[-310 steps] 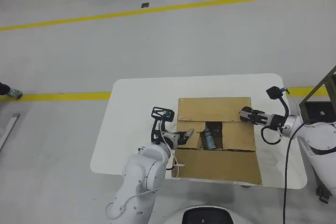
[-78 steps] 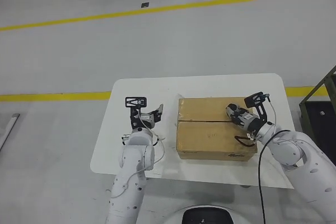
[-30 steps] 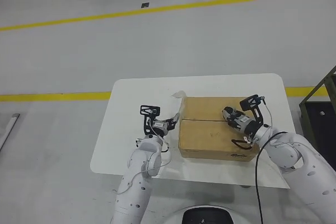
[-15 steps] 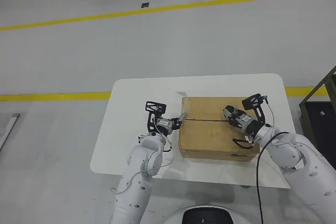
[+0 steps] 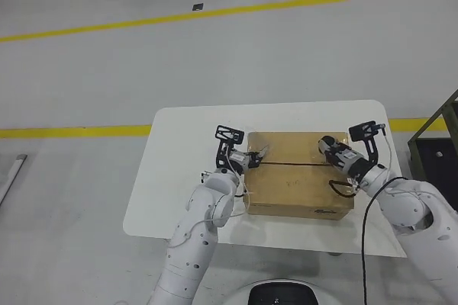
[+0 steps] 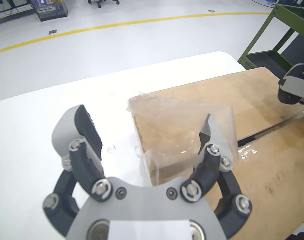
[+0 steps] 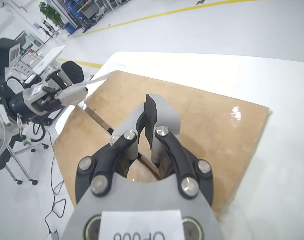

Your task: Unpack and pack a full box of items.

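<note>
Our released left end effector (image 6: 144, 123) touches the clear tape strip (image 6: 176, 118) on the brown cardboard box (image 5: 294, 187); the clenched, empty right end effector (image 7: 148, 112) lies farther.

No wording can be read in full. A white rectangular label (image 7: 140, 223) on the grey base plate of the right gripper (image 7: 148, 106) carries 1 row of dark characters, seen upside down and cut off by the picture's edge. A second white label (image 6: 149, 229), on the base plate of the left gripper (image 6: 145, 116), shows bare white. The brown cardboard box (image 5: 294, 149) has a small dark pen scribble (image 6: 273, 183) on its top flap. It also has a small dark printed mark (image 5: 321, 211) near its front edge, too small to read. Faint dark specks (image 6: 111, 148) mark the white tabletop (image 6: 54, 96) just beside the box.
</note>
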{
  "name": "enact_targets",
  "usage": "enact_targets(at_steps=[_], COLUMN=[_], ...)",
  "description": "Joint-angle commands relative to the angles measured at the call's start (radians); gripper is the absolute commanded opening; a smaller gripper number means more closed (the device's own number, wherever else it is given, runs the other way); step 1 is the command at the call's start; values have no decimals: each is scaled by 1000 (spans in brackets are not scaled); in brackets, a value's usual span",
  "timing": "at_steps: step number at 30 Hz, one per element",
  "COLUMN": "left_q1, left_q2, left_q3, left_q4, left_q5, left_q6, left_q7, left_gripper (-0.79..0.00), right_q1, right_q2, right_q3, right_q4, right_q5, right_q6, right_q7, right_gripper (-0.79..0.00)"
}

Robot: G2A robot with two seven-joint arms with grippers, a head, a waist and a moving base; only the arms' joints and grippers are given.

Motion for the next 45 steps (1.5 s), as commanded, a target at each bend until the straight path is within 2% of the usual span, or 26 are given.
enact_targets(at_steps=[1, 11, 13, 16, 20, 23, 24, 26, 28, 29, 30, 31, 32, 36, 41, 45], left_q1=[-9, -52, -67, -98, -141, -166, -173, -183, -186, -186, -185, -181, -174, -124, -19, 86], left_q2=[-3, -25, -31, -42, -61, -76, -80, -86, -89, -90, -89, -87, -84, -66, -36, -16], left_q3=[15, 118, 139, 170, 224, 263, 273, 286, 289, 287, 279, 271, 258, 191, 80, 2], left_q4=[3, 2, 10, 18, 26, 36, 39, 43, 45, 43, 40, 33, 24, -36, -160, -269], left_q5=[-3, -42, -56, -83, -103, -116, -120, -122, -119, -113, -104, -96, -85, -24, 64, 142], left_q6=[-8, -69, -86, -99, -107, -106, -103, -98, -91, -83, -69, -57, -44, 13, 87, 141], left_q7=[2, 1, -4, -8, -1, 8, 10, 13, 16, 15, 11, 3, -5, -46, -111, -149], left_gripper=[0, 0, 0, 0, 0, 0, 0, 0, 0, 0, 0, 0, 0, 0, 0, 0], right_q1=[-3, -41, -51, -68, -92, -105, -110, -116, -118, -119, -119, -118, -115, -91, -46, -21], right_q2=[3, 18, 21, 25, 30, 33, 33, 34, 35, 36, 37, 37, 39, 45, 53, 58], right_q3=[29, 171, 196, 234, 279, 304, 311, 326, 340, 346, 350, 356, 360, 375, 366, 359], right_q4=[-7, -26, -29, -33, -33, -32, -33, -29, -27, -27, -24, -20, -16, 3, 23, 26], right_q5=[10, 76, 89, 103, 123, 139, 147, 184, 235, 262, 302, 344, 384, 524, 674, 713], right_q6=[19, 41, 42, 34, 32, 28, 26, 29, 30, 30, 28, 27, 29, 45, 65, 72], right_q7=[7, 20, 28, 38, 38, 39, 41, 57, 88, 108, 135, 164, 199, 340, 517, 582], right_gripper=[-785, -782, -767, -690, -650, -653, -640, -511, -465, -434, -296, -31, 0, 0, 0, 0])
